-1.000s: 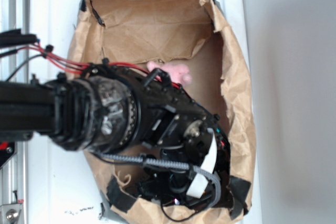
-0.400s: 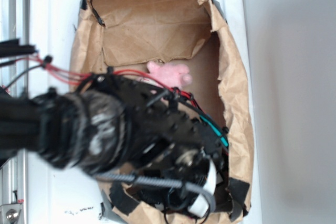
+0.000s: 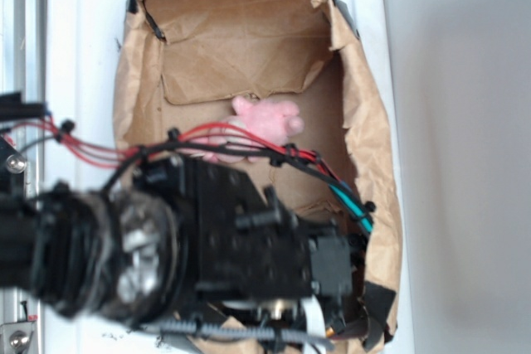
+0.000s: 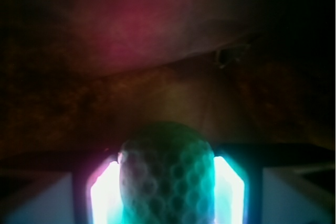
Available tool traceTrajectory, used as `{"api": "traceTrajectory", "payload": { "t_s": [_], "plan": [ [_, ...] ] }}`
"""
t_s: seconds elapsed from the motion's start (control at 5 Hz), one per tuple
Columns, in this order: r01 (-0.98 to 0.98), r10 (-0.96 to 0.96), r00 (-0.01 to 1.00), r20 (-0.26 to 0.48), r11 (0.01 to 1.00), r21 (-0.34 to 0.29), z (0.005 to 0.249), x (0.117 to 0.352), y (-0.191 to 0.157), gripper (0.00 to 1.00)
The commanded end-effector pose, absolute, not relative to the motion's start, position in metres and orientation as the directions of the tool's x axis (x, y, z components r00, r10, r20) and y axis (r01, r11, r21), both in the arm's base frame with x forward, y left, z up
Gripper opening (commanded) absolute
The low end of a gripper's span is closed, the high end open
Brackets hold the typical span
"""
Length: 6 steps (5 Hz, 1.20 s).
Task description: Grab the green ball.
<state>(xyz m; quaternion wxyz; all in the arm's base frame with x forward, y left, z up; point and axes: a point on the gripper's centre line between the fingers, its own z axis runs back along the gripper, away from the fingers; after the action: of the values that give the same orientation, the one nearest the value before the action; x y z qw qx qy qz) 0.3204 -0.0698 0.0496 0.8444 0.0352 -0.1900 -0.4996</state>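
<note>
In the wrist view the green ball (image 4: pixel 167 174), dark and dimpled, fills the space between my two glowing fingers (image 4: pixel 105 195). Both fingers press against its sides, so my gripper (image 4: pixel 167 192) is shut on it. The scene beyond is dark, with a faint pink blur above. In the exterior view the black arm (image 3: pixel 207 246) covers the lower part of the brown paper-lined box (image 3: pixel 377 147); the ball and the fingertips are hidden under it there.
A pink plush bunny (image 3: pixel 270 118) lies mid-box just beyond the arm. Red cables (image 3: pixel 99 151) run along the arm. The crumpled paper walls stand up all round; a white surface (image 3: pixel 83 39) surrounds the box.
The arm has pulled back toward the lower left, uncovering more of the box floor near the bunny.
</note>
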Motion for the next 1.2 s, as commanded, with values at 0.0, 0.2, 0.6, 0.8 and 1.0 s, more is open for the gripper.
{"api": "traceTrajectory", "payload": {
  "t_s": [0.0,0.2,0.6,0.8,1.0],
  "plan": [
    [0.771,-0.827,0.518,0.219,0.562,0.298,0.066,0.339,-0.062,0.00],
    [0.714,-0.755,0.639,0.149,0.654,0.251,0.060,0.345,-0.052,0.00],
    [0.400,-0.436,0.885,0.163,0.892,0.212,0.053,0.336,-0.040,0.00],
    [0.286,-0.307,0.920,0.242,0.951,0.120,0.049,0.330,-0.039,0.00],
    [0.239,-0.246,0.927,0.284,0.969,0.060,0.053,0.326,-0.036,0.00]
  ]
}}
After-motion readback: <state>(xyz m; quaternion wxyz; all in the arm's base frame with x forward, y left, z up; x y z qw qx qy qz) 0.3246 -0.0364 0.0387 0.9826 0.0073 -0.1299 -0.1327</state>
